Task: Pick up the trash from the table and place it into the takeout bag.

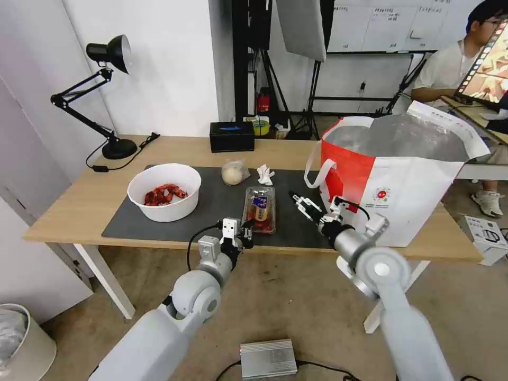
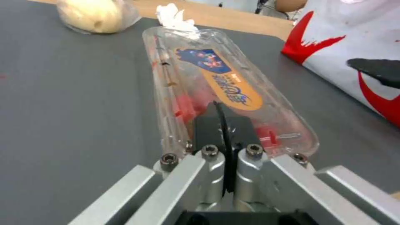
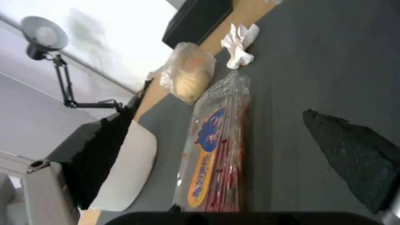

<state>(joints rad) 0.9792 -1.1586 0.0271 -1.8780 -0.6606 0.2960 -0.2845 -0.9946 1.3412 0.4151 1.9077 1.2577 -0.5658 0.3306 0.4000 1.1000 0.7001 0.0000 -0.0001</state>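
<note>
Head view: the table (image 1: 95, 198) is topped by a grey mat (image 1: 217, 206); bowl (image 1: 164, 191), wrapped ball (image 1: 233, 172), tissue (image 1: 264, 174) and clamshell tray (image 1: 260, 209) are laid on it, the takeout bag (image 1: 402, 180) beside. The right gripper (image 1: 299, 201) is spread, unloaded.

Left wrist view: the left gripper (image 2: 225, 122) is shut just above the tray's near edge.

Right wrist view: the tray is seen flat on the mat.

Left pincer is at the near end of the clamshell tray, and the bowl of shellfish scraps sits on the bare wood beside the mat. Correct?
Not quite. The head view shows the bowl on the dark grey mat, not on bare wood. The left pincer is indeed at the clamshell tray's near end.
</note>
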